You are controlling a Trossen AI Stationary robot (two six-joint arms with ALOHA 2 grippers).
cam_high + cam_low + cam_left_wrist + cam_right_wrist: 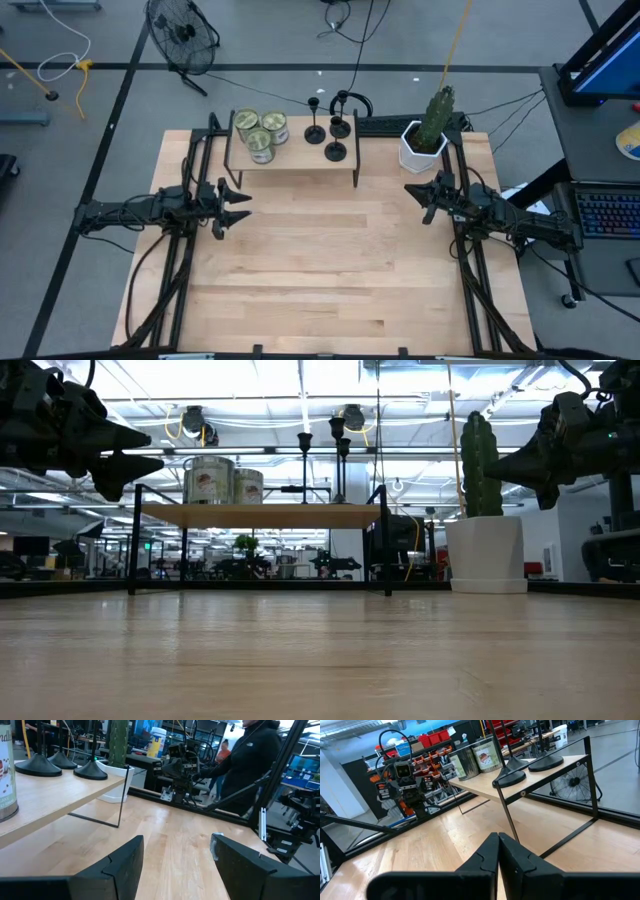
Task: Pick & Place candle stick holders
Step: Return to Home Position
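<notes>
3 candle stick holders on shelf right end, jars on its left, cactus pot just beside. Left gripper fingers apart, empty, nr shelf's left leg; right gripper clenched, empty, nr pot

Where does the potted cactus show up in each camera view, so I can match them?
High view: the cactus is up and right of centre, just right of the shelf.
Low view: the cactus is right of centre, beside the shelf.
Left wrist view: the cactus rises behind the shelf.
Right wrist view: not in it; the shelf shows.
Shared landmark: the shelf.
</notes>
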